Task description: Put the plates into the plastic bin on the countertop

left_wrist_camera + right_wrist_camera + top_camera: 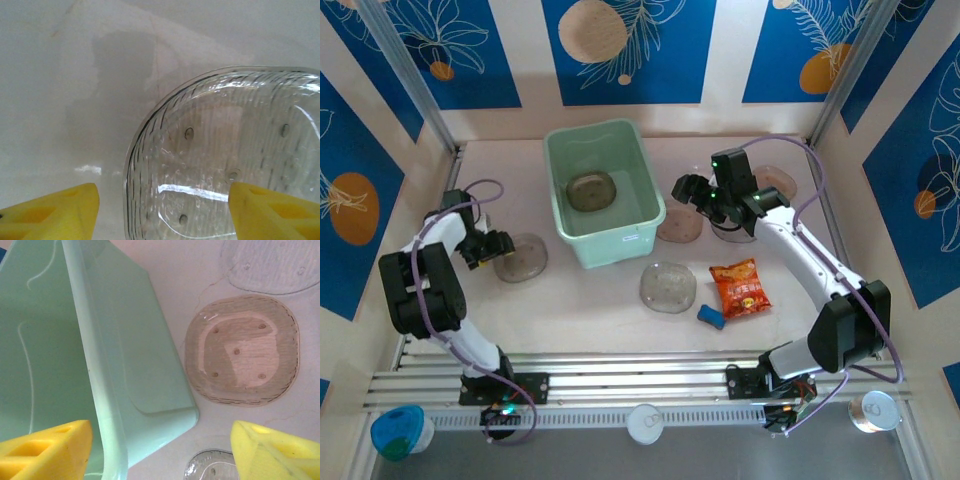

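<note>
LEFT OF THE BIN: a clear plate [225, 160] lies flat on the countertop [590, 300] beside the plastic bin [615, 243]. The left gripper [162, 202] hangs low over the plate's left rim. One yellow finger [55, 212] is over bare surface and the other is above the plate's floor. The jaws stand apart and grasp nothing.

On the bin's right side, the right gripper [162, 452] hovers released and empty, its fingers set either side of the bin's right wall. A smoky-brown plate [242, 352] sits just beside that wall on the countertop. One dark plate [591, 190] already rests inside the bin. Another plate [667, 287] waits near the middle, close to an orange snack packet [740, 287].

The risks look plain from here. The clear plate is thin, slick and flush with the surface. A pinch on its rim could skid off or shove the plate sideways instead of lifting it. A finger driven too low could scrape the countertop.

On the right, a descent this close to the tub could catch the rolled rim and drag or tip the bin. The smoky-brown plate leaves little room for a finger on its bin side.
</note>
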### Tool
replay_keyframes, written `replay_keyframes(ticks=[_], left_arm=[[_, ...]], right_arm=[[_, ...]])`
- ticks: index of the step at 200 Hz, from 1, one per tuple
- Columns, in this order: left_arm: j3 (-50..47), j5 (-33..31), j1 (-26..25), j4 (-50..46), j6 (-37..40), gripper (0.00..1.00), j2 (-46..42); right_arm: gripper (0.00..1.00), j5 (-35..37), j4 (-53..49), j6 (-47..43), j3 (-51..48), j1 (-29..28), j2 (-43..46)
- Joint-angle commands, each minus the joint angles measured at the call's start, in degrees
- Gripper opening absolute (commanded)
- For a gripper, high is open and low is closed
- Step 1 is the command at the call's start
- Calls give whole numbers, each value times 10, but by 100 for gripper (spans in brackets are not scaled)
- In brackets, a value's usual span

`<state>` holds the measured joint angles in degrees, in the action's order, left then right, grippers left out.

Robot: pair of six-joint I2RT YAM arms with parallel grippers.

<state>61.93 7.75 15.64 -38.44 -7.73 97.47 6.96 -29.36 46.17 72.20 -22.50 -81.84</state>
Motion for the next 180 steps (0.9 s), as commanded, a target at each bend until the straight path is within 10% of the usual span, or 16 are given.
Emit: replay_keyframes(ticks=[1,180], left_arm=[[-3,-1,4,6,17,66,23],[-37,34,4,20,0,17,15]], right_arm=[[72,13,1,6,-11,-8,18],[63,46,15,17,-45,-20,40]])
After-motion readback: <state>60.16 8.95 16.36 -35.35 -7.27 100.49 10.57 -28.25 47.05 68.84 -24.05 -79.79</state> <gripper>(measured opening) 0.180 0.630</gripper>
